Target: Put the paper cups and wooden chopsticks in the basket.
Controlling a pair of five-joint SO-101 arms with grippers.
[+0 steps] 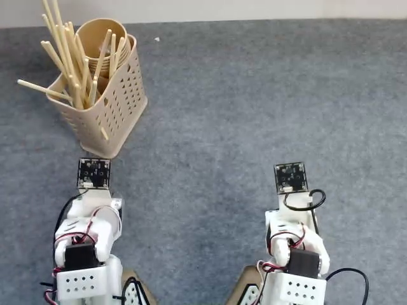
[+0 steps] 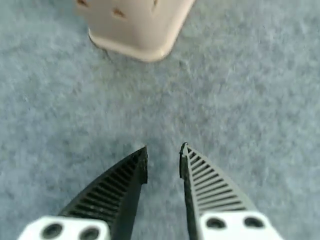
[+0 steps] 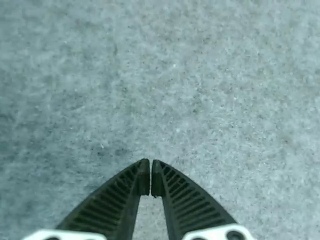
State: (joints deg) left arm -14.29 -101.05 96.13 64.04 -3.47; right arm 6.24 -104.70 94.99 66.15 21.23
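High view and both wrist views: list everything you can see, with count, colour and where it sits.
basket: one, beige, perforated, far left of the table, just ahead of the left arm
paper cups: a nested stack, count unclear, tan, inside the basket
wooden chopsticks: many, pale wood, standing in the basket and fanning out over its rim
table: one, covered in grey felt-like material
left arm: one, white with black parts, near edge, left side
right arm: one, white with black parts, near edge, right side
left gripper: black ribbed fingers, slightly open, over bare grey surface just short of the basket's base
right gripper: black ribbed fingers, shut, over bare grey surface
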